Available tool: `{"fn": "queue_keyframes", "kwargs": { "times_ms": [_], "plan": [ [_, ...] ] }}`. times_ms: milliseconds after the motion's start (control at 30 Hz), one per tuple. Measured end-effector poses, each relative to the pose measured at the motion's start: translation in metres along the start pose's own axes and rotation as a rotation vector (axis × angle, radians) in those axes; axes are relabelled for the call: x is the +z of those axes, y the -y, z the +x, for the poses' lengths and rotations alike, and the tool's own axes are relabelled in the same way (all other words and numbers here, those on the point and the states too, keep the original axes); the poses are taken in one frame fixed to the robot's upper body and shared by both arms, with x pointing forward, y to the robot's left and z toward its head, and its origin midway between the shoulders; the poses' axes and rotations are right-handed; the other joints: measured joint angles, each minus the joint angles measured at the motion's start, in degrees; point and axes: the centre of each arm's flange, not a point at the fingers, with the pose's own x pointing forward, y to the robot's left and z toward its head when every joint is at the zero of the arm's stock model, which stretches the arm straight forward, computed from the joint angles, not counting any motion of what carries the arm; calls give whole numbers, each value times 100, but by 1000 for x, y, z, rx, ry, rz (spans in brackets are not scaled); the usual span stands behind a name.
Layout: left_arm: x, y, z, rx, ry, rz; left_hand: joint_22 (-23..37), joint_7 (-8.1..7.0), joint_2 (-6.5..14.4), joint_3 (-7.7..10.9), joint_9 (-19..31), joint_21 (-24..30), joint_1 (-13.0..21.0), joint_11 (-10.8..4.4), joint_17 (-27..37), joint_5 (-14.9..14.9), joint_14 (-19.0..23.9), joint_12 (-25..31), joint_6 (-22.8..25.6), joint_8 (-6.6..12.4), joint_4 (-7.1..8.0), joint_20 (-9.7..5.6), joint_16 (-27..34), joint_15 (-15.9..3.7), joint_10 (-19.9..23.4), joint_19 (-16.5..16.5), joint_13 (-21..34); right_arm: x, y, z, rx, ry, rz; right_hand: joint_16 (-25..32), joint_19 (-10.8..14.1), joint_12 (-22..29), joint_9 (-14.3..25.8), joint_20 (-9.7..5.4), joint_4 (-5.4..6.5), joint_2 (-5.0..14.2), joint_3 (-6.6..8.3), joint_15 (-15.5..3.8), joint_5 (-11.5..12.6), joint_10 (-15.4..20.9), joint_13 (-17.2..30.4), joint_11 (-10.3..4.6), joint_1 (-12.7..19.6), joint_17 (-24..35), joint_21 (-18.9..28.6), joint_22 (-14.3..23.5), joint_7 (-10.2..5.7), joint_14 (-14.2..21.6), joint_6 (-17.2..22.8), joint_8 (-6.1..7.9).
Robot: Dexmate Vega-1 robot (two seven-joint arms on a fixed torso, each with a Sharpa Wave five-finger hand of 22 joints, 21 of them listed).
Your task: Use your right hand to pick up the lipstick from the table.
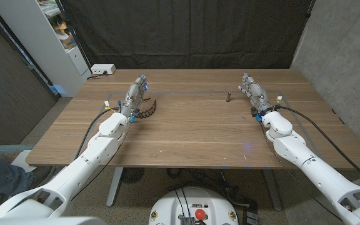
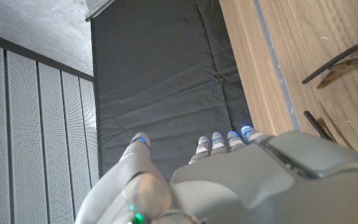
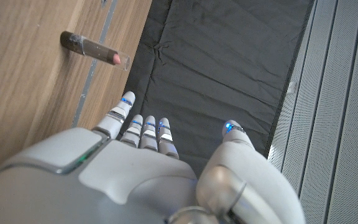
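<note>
The lipstick [image 1: 229, 97], stood upright just beside the spread, empty right hand [image 1: 253, 89], is judged light, rigid and easily toppled, so its dark lower barrel should be pinched.

Bare wood lies between the right hand [image 1: 253, 91] and the lipstick [image 1: 228, 97], which stands upright by itself just beside that hand on its inner side, with open table [image 1: 192, 134] all round it. The only other things at the table, the left hand [image 1: 135, 95], a dark curved item [image 1: 147, 110] beside it and a white box at the back left corner, sit well apart across the table.
</note>
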Motion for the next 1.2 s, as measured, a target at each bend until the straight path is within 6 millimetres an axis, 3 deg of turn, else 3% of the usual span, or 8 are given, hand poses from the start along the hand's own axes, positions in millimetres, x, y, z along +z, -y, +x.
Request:
{"fn": "queue_keyframes", "kwargs": {
  "times_ms": [767, 1000, 1200],
  "plan": [
    [4, 1, 0, 2, 4, 5, 0, 0, 23, -25, -1, 0, 23, 0, 0, 0, 0, 0, 0, 0, -25, 0, 0, 0, 0, 0, 0, 0, 11, -8, -29, -10, -96, 0, -1, 0, 0, 1, -89, -7, 39, -31, 0, 40, 1, -40, 155, 1, 0, 0, -30, 31, -31, 0],
    [6, 2, 0, 0, 3, 10, 0, 0, 23, -25, -1, 0, 23, 0, 0, 0, 0, 0, 0, 0, -25, 0, 0, 0, 0, 0, 1, -1, 12, -10, -35, -10, -108, 0, -23, 0, 29, -21, -174, -8, 47, -93, 0, 93, 1, -94, 276, -10, 0, -1, -134, 50, -51, 0],
    [7, 3, 1, -1, 5, 11, -1, 0, 23, -25, -1, 0, 23, 0, -1, 0, 0, 0, 0, 0, -24, 0, 0, 0, 0, 0, 1, -2, 14, -11, -41, -10, -120, 0, -23, 0, 29, -21, -198, 14, 71, -124, 0, 102, 16, -103, 297, -27, 0, -1, -134, 19, -51, 0]
  ]
}}
